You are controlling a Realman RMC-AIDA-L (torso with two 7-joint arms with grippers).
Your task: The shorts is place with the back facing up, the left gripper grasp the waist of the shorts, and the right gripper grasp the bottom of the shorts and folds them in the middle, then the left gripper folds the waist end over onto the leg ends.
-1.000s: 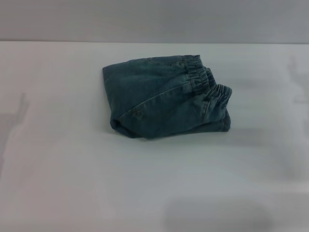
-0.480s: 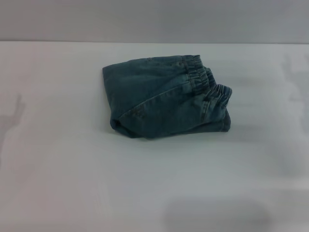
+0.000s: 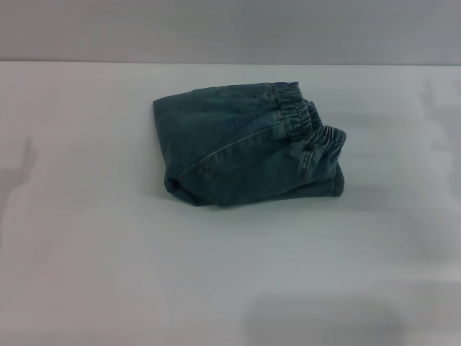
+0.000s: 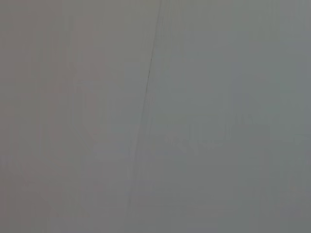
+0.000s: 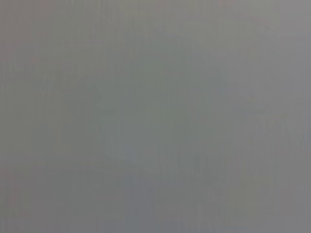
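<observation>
Blue-green faded denim shorts (image 3: 245,148) lie folded on a white table (image 3: 86,274), puckered elastic waistband (image 3: 310,126) uppermost; neither gripper appears, the left open, the right part open.

I can't see the hems under the folded shorts (image 3: 245,151); the waist (image 3: 306,126) lies on top of them (right side). Both wrist views give me only blank grey, neither gripper in frame
</observation>
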